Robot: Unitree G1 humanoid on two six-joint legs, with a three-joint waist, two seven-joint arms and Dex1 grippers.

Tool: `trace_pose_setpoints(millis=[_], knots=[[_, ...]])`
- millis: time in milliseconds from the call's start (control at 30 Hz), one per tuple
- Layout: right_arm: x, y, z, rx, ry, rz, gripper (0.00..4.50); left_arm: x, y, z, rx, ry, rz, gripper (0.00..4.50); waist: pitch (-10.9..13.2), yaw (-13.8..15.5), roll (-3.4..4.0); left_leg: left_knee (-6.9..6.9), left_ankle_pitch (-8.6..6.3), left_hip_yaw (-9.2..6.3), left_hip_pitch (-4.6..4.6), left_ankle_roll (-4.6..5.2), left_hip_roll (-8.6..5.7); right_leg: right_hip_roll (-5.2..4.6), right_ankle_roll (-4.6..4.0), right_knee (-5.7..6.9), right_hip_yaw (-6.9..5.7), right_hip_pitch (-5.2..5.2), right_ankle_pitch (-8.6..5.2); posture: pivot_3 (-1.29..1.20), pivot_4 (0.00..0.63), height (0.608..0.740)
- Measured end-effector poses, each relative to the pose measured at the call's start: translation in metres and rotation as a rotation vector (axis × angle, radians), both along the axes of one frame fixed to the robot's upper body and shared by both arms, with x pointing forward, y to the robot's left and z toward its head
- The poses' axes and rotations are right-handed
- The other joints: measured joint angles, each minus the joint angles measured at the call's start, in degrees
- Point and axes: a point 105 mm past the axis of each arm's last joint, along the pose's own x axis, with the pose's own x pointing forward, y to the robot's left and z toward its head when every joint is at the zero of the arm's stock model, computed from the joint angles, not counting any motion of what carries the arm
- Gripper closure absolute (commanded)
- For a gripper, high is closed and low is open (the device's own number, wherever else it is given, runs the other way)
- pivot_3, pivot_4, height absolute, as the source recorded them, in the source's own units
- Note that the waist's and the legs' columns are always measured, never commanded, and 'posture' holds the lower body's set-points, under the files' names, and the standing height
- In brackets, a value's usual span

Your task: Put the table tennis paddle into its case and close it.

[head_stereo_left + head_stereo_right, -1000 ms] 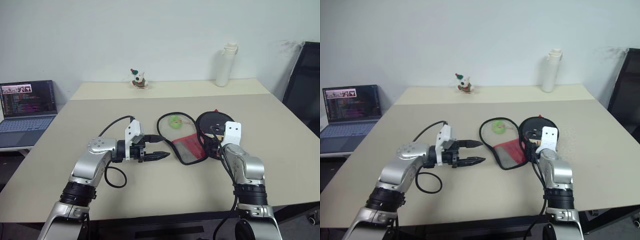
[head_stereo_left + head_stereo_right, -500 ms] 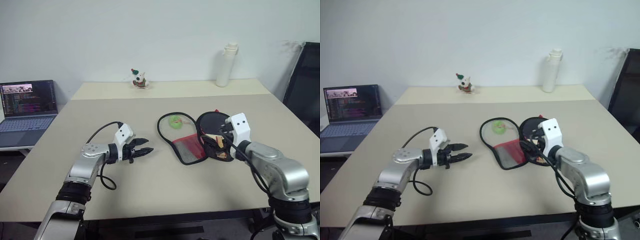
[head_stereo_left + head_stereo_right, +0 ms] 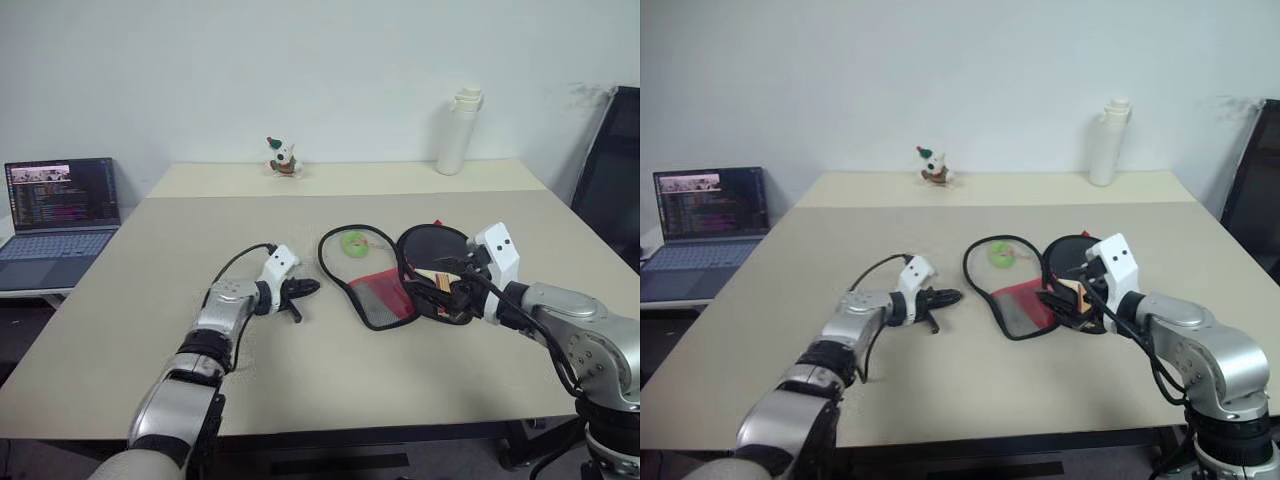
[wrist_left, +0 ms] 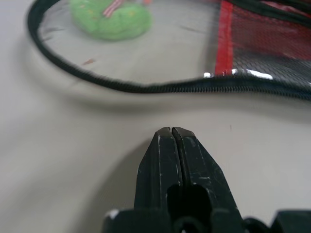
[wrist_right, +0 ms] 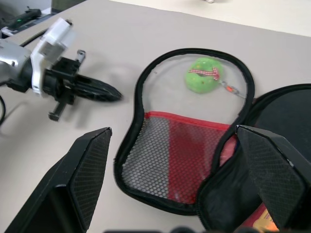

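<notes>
The case [image 3: 372, 296] lies unzipped and spread flat on the beige table [image 3: 200, 240], its red mesh flap on the left with a green tag [image 3: 352, 242] at its far end. The table tennis paddle [image 3: 437, 246] rests black face up on the case's right half, its tan-and-red handle [image 3: 436, 279] pointing toward me. My right gripper [image 3: 438, 288] hovers open just over that handle, nothing held. My left gripper [image 3: 305, 288] is shut and empty, low over the table just left of the case's zipper edge [image 4: 194, 88]. In the right wrist view, the left gripper [image 5: 99, 91] points at the flap.
An open laptop [image 3: 60, 205] sits off the table's left side. A small toy figure [image 3: 283, 157] and a white bottle [image 3: 455, 130] stand at the far edge. A black chair [image 3: 615, 170] is at the right.
My left gripper has closed while moving forward and down toward the case's left edge. My right gripper has lifted back off the paddle and turned to point left, staying open.
</notes>
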Motion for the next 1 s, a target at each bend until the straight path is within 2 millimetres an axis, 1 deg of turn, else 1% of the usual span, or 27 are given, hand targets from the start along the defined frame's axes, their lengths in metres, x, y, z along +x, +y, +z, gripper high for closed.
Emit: trace_pose_setpoints(millis=[33, 100, 167, 233, 433, 567, 667, 700, 767, 900, 1000], knots=[[-0.001, 0.0, -0.001, -0.008, 0.0, 0.002, 0.0, 0.002, -0.006, 0.001, -0.003, -0.006, -0.003, 4.46, 0.0, 0.0, 0.0, 0.0, 0.0, 0.01, 0.0, 0.0, 0.0, 0.0, 0.0, 0.0, 0.0, 0.0, 0.0, 0.0, 0.15, 0.74], [-0.004, -0.002, -0.003, -0.022, 0.002, -0.002, 0.0, 0.004, -0.01, 0.002, -0.001, -0.008, -0.004, 4.46, 0.0, -0.2, 0.0, -0.01, 0.0, 0.03, 0.01, 0.0, 0.02, 0.01, 0.0, 0.0, 0.02, 0.0, 0.0, 0.0, 0.15, 0.74], [-0.006, -0.008, -0.008, -0.037, 0.018, -0.019, 0.0, 0.006, -0.017, 0.005, -0.006, -0.001, -0.012, 4.46, 0.0, -0.1, -0.03, 0.0, 0.0, 0.01, 0.0, 0.0, 0.01, 0.01, 0.0, 0.01, -0.02, 0.0, 0.0, 0.0, 0.15, 0.74], [-0.008, -0.014, -0.014, -0.047, 0.036, -0.037, 0.0, 0.009, -0.032, 0.012, -0.008, -0.011, -0.039, 4.46, 0.0, 0.0, -0.05, 0.01, 0.0, 0.02, -0.01, 0.0, -0.02, 0.0, 0.01, 0.02, -0.02, 0.0, 0.0, 0.0, 0.15, 0.74], [-0.01, -0.03, -0.016, -0.066, 0.046, -0.091, 0.0, 0.012, -0.08, 0.051, -0.01, -0.105, -0.149, 4.46, 0.1, 0.3, -0.1, 0.0, -0.01, 0.04, -0.04, 0.0, -0.04, -0.01, 0.02, -0.06, -0.01, 0.01, 0.0, 0.0, 0.15, 0.74], [-0.012, -0.047, -0.015, -0.083, 0.047, -0.153, 0.0, 0.009, -0.12, 0.084, -0.033, -0.179, -0.224, 4.46, 0.1, 0.5, -0.13, 0.0, -0.01, 0.05, -0.05, 0.01, -0.05, 0.0, 0.03, -0.09, 0.0, 0.01, -0.01, 0.0, 0.15, 0.74], [-0.012, -0.058, -0.013, -0.094, 0.05, -0.202, 0.0, 0.004, -0.149, 0.102, -0.063, -0.218, -0.254, 4.46, 0.1, 0.5, -0.15, 0.01, -0.01, 0.06, -0.04, 0.01, -0.05, 0.0, 0.03, -0.08, 0.01, 0.01, -0.01, 0.0, 0.15, 0.74], [-0.012, -0.061, -0.012, -0.099, 0.051, -0.214, 0.0, 0.002, -0.156, 0.106, -0.068, -0.227, -0.259, 4.46, 0.1, 0.4, -0.15, 0.0, -0.02, 0.06, -0.03, 0.01, -0.04, 0.01, 0.03, -0.08, 0.02, 0.01, -0.01, 0.0, 0.15, 0.74], [-0.012, -0.065, -0.011, -0.098, 0.052, -0.233, 0.0, 0.001, -0.163, 0.109, -0.074, -0.237, -0.255, 4.46, 0.1, 0.2, -0.15, -0.02, -0.02, 0.07, 0.01, 0.01, -0.02, 0.03, 0.03, -0.05, 0.05, 0.01, -0.01, 0.0, 0.15, 0.74], [-0.012, -0.071, -0.01, -0.103, 0.06, -0.262, 0.0, 0.004, -0.164, 0.105, -0.09, -0.222, -0.212, 4.46, 0.1, -0.2, -0.15, -0.01, -0.01, 0.05, 0.04, 0.01, 0.0, 0.06, 0.03, 0.0, 0.04, 0.01, -0.01, 0.0, 0.15, 0.74], [-0.008, -0.074, -0.011, -0.1, 0.065, -0.282, 0.0, 0.004, -0.164, 0.106, -0.102, -0.221, -0.205, 4.46, 0.1, -0.2, -0.15, -0.01, -0.01, 0.09, 0.04, 0.01, -0.01, 0.05, 0.03, -0.01, 0.07, 0.01, -0.01, 0.0, 0.15, 0.74]])
